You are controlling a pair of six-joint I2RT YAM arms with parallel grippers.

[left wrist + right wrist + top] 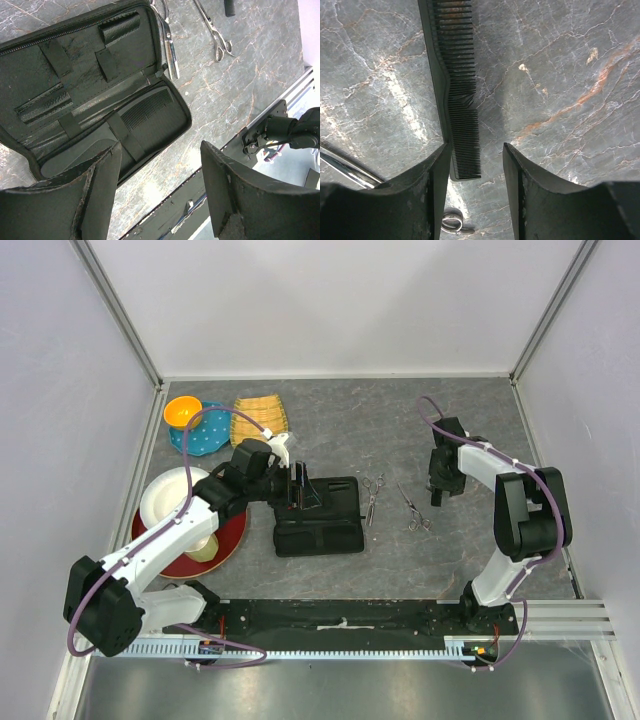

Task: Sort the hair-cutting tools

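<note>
While the left fingers point(95, 195) hang spread wide and empty above the open black zip case point(335, 532), the hazard on that side is a nudge to the case. It holds a stowed comb point(150, 110) under a strap. One pair of scissors point(169, 47) lies just beside its zip edge and would probably shift with it. Further right, the second scissors point(415, 510) lie on the bare surface point(400, 430) between the case and the right arm.

At far right, the right fingers point(420, 200) are parted to a moderate gap and grip nothing; they straddle the near end of the loose comb point(460, 100). This comb lies flat on the surface, its length running away from the wrist. Its spine sits just beside the finger on the left of the wrist view, and a clear gap shows on the toothed side.

Likely failures, as judged:
- (a) A closure so near the tip and so off-centre may swivel the comb or squeeze it out.
- (b) The comb is thin and flat, so the fingers may close above it or scrape the surface.
- (c) A scissor blade point(345, 167) lies just beside that same finger and could be dragged along.

Whether the fingertips touch the surface cannot be told.
</note>
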